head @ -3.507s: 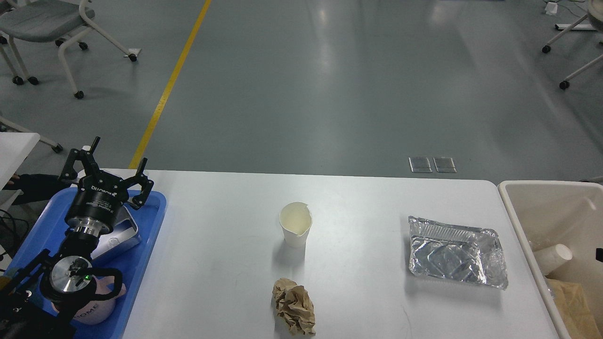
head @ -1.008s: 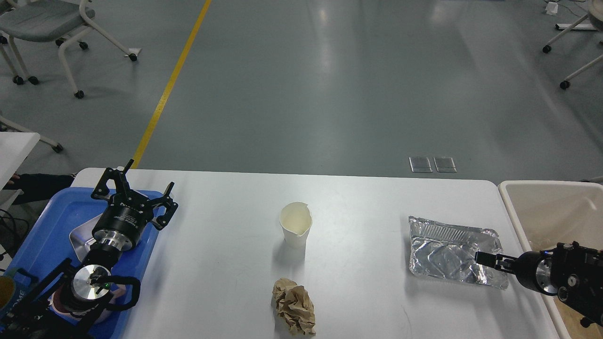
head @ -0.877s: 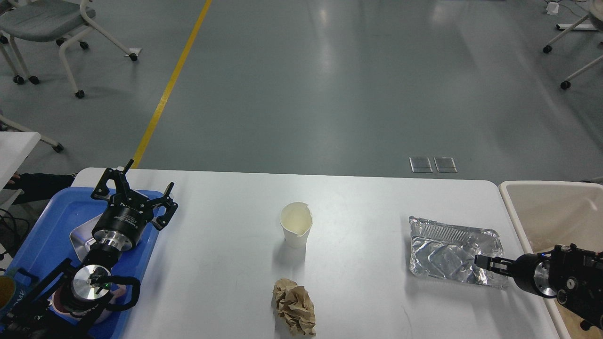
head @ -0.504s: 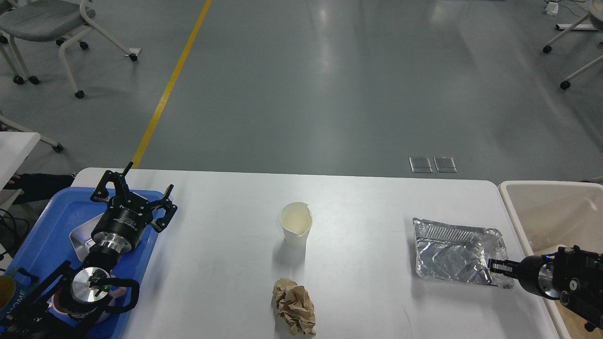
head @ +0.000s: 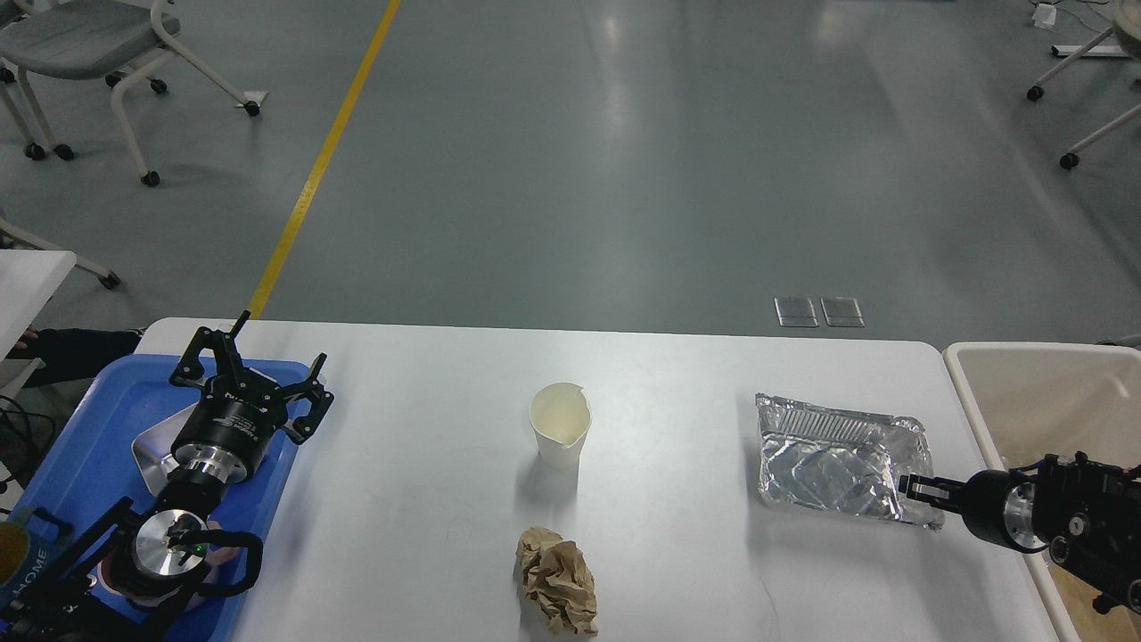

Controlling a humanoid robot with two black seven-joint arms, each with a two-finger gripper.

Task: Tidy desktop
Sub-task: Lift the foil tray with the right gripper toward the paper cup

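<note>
Cup (head: 560, 432) behind paper ball (head: 557, 580)

Paper cup (head: 560, 424), crumpled brown paper (head: 557, 580) and foil tray (head: 838, 459) on the desktop (head: 428, 464).

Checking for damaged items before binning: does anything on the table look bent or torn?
Yes. The paper cup at the centre has a notch in its far rim. The foil tray on the right is crumpled, and a brown paper ball lies near the front edge.

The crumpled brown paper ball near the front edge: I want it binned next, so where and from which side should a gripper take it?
Grip the crumpled paper ball across its narrower middle, coming straight down from above. It lies low and lumpy on the desktop, standing apart from the paper cup, so open fingers can probably straddle it and squeeze the soft folds without snagging anything.
</note>
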